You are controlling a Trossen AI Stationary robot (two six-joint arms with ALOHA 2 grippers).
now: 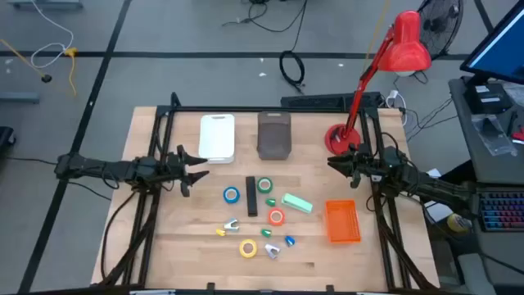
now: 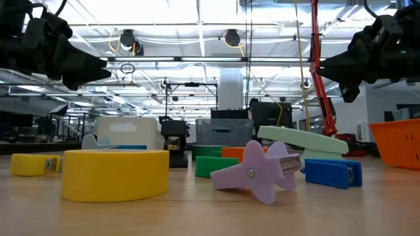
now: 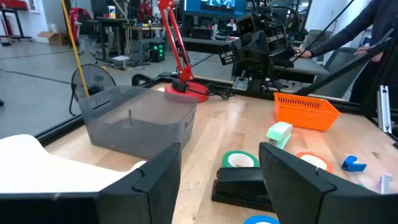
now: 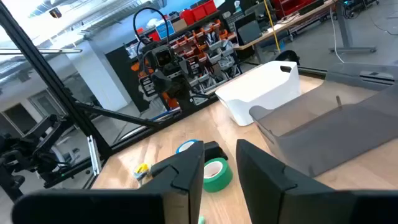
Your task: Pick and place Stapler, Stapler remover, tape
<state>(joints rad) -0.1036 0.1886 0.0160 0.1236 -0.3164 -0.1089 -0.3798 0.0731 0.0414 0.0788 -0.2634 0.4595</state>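
Both arms hung above the table's edges with nothing in hand: the left gripper (image 1: 199, 161) stood open and empty over the left side, near the white bin (image 1: 218, 136), and the right gripper (image 1: 336, 162) stood open and empty on the right, beside the red lamp (image 1: 391, 70). The task's things lay crowded mid-table, and that crowding looked like the main hazard. The black stapler (image 1: 251, 197) sat between the blue tape roll (image 1: 232, 195) and the green tape roll (image 1: 264, 185), with the orange tape roll (image 1: 276, 217) just beside its near end, so fingers coming down on any one could nudge a neighbour (the rolls are smooth rings and would likely slide or roll on the bare wood). The mint-green stapler (image 1: 297, 203), a rounded plastic wedge, could twist out of a pinch taken off-centre. The yellow tape roll (image 1: 247, 247) lay nearest the front edge, close to small claw-shaped staple removers (image 1: 271, 250), whose flared wings and thin metal jaws offered little flat surface to grip. The grey bin (image 1: 273, 135) looked translucent and smooth-walled; the orange basket (image 1: 342, 222) was perforated plastic, well apart from the lamp's base.
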